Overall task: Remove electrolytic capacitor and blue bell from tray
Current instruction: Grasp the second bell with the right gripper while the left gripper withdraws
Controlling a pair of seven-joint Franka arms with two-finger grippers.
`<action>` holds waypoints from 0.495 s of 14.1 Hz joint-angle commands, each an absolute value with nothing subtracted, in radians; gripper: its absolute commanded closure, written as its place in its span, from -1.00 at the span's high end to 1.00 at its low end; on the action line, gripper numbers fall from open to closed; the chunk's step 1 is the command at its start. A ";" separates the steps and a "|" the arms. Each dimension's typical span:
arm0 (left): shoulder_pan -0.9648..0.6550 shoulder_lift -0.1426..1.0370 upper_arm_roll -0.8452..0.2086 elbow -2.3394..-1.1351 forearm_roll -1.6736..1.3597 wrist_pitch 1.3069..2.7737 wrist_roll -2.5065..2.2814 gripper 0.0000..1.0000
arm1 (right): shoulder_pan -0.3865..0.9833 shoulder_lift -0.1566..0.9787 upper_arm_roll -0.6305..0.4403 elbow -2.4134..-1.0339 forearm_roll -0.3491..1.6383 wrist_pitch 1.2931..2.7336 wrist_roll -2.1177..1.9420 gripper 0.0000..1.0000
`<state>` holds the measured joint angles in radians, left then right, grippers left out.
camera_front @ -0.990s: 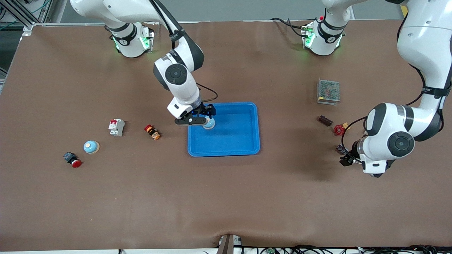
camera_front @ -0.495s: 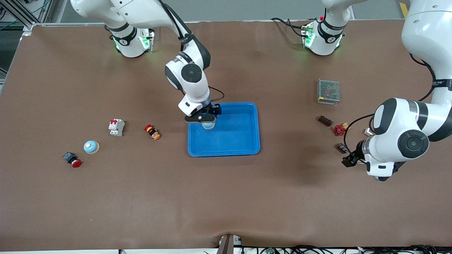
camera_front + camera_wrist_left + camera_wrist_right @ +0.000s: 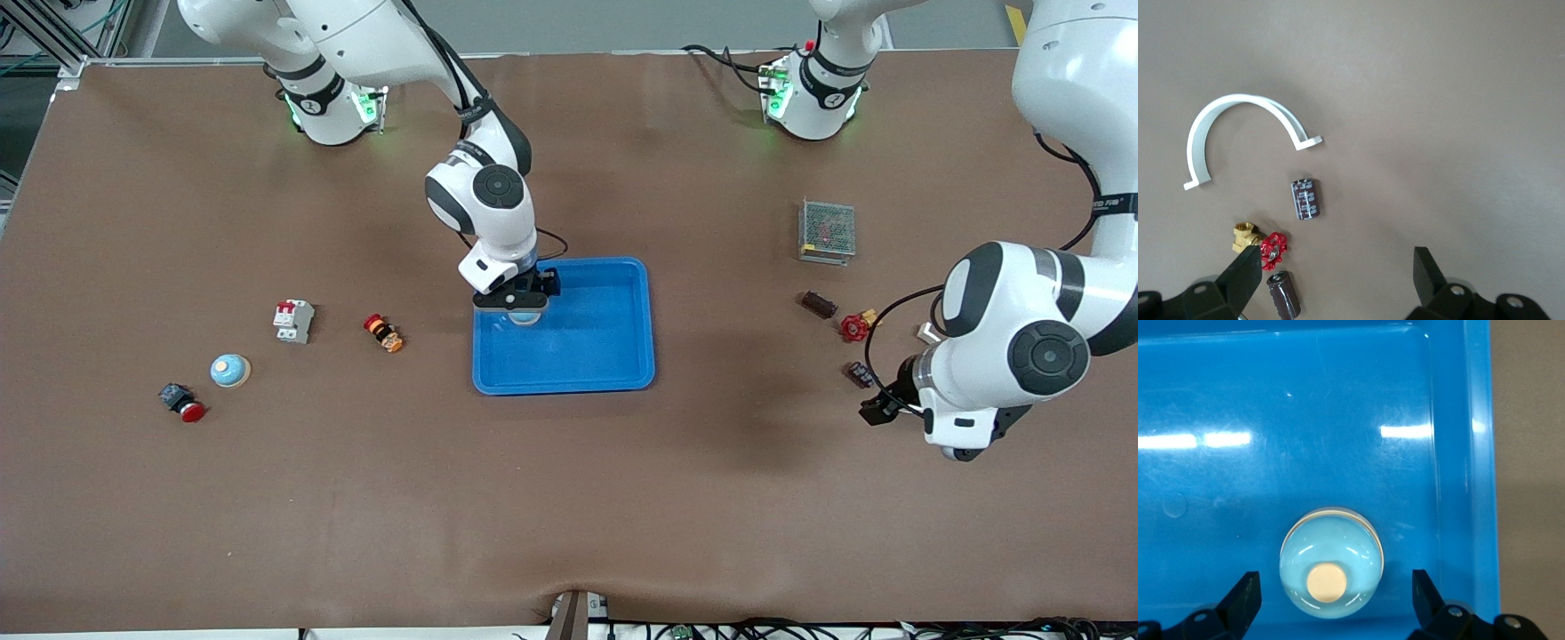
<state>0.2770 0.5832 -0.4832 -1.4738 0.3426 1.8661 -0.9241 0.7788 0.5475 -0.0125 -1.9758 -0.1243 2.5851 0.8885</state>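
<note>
A pale blue bell (image 3: 525, 316) (image 3: 1331, 563) with a cream button sits in the blue tray (image 3: 591, 351) (image 3: 1338, 420), close to the corner nearest the right arm's base. My right gripper (image 3: 513, 297) (image 3: 1335, 595) hangs open just above it, one finger on each side, not touching. Two dark brown capacitors lie on the table: one (image 3: 819, 305) (image 3: 1306, 198) farther from the front camera, one (image 3: 859, 374) (image 3: 1283, 295) nearer. My left gripper (image 3: 878, 409) (image 3: 1337, 277) is open above the table, with the nearer capacitor close to one finger.
A red-handled brass valve (image 3: 854, 328) (image 3: 1270, 245), a white curved clamp (image 3: 1238, 127) and a metal mesh box (image 3: 828, 230) lie near the capacitors. Toward the right arm's end are a second blue bell (image 3: 230, 370), a breaker (image 3: 293, 320), an orange button (image 3: 384, 333) and a red push button (image 3: 182, 402).
My right arm lowered its gripper over the bell, which stayed put in the tray. The left arm drifted slightly toward its own end of the table. Both grippers stayed open.
</note>
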 commanded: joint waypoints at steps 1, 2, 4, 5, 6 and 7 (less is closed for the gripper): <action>0.282 0.525 -0.502 -1.467 0.360 1.832 -0.867 1.00 | 0.793 0.584 -0.025 -1.936 -0.153 2.591 0.923 1.00; 0.285 0.508 -0.505 -1.465 0.362 1.810 -0.845 1.00 | 0.793 0.589 -0.025 -1.934 -0.153 2.592 0.930 1.00; 0.290 0.500 -0.503 -1.462 0.362 1.801 -0.748 1.00 | 0.795 0.601 -0.025 -1.934 -0.155 2.608 0.939 1.00; 0.290 0.496 -0.503 -1.460 0.362 1.796 -0.732 1.00 | 0.795 0.604 -0.025 -1.934 -0.155 2.615 0.939 1.00; 0.291 0.477 -0.502 -1.460 0.357 1.789 -0.718 1.00 | 0.795 0.609 -0.025 -1.934 -0.155 2.618 0.939 1.00; 0.291 0.465 -0.503 -1.460 0.354 1.770 -0.697 1.00 | 0.795 0.612 -0.025 -1.934 -0.155 2.620 0.939 1.00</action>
